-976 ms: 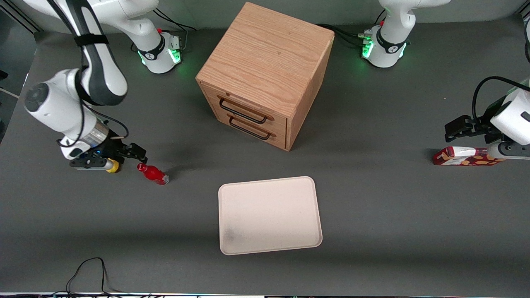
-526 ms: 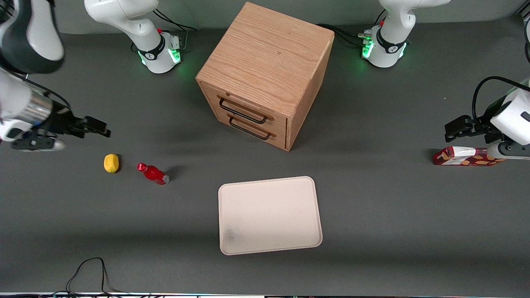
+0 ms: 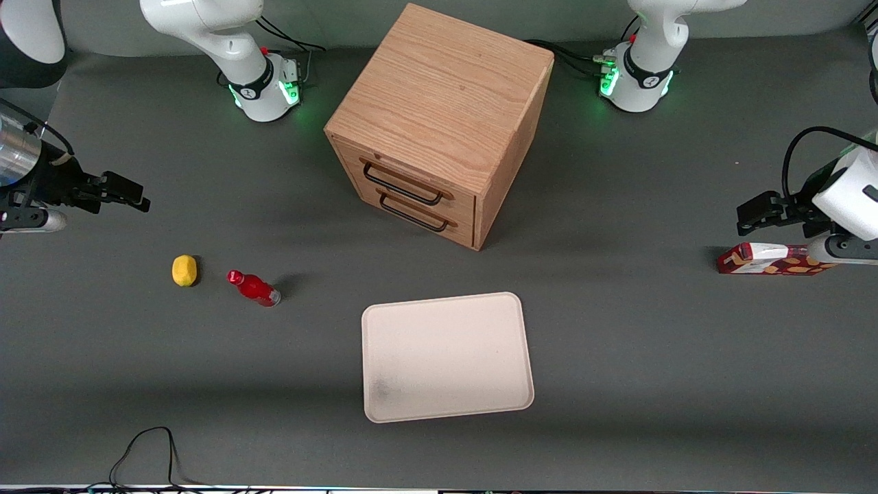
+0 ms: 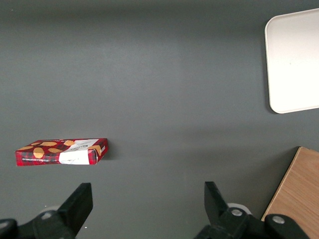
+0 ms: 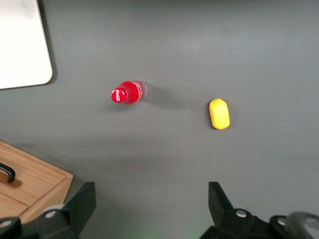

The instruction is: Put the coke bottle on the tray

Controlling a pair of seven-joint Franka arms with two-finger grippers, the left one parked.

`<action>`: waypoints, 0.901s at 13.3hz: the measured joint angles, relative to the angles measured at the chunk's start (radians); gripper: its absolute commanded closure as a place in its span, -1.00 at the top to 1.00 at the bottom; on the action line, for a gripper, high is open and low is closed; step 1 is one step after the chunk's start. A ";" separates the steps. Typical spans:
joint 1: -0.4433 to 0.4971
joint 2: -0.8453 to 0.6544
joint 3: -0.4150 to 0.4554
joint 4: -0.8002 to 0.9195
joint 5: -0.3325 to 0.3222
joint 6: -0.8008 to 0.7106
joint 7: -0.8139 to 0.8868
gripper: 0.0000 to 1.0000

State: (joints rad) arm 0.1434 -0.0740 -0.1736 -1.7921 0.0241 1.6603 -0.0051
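My gripper (image 5: 149, 209) hangs open, empty, above the table. The bottle (image 3: 253, 287) stands beside a lemon (image 3: 184, 269) — nothing between it and the tray (image 3: 446, 357) (drawer box (image 3: 439, 123) farther back).

The tray (image 5: 22, 42) is cut off at the frame edge in both wrist views.

Place: a robot lab.
Evidence: my arm bases bolted on a grey table (image 3: 617, 329), green status lights, loose cables, a wooden drawer box (image 3: 439, 123) as prop.
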 measured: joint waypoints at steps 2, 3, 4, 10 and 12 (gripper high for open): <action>-0.002 -0.003 0.015 0.021 -0.004 -0.036 0.059 1.00; -0.012 -0.005 0.036 0.028 -0.005 -0.051 0.097 1.00; -0.039 -0.008 0.071 0.031 -0.005 -0.056 0.122 1.00; -0.108 -0.008 0.135 0.075 0.049 -0.067 0.132 1.00; -0.110 0.010 0.124 0.114 0.057 -0.110 0.132 1.00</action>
State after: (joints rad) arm 0.0334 -0.0637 -0.0497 -1.6784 0.0811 1.5508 0.1273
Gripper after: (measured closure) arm 0.000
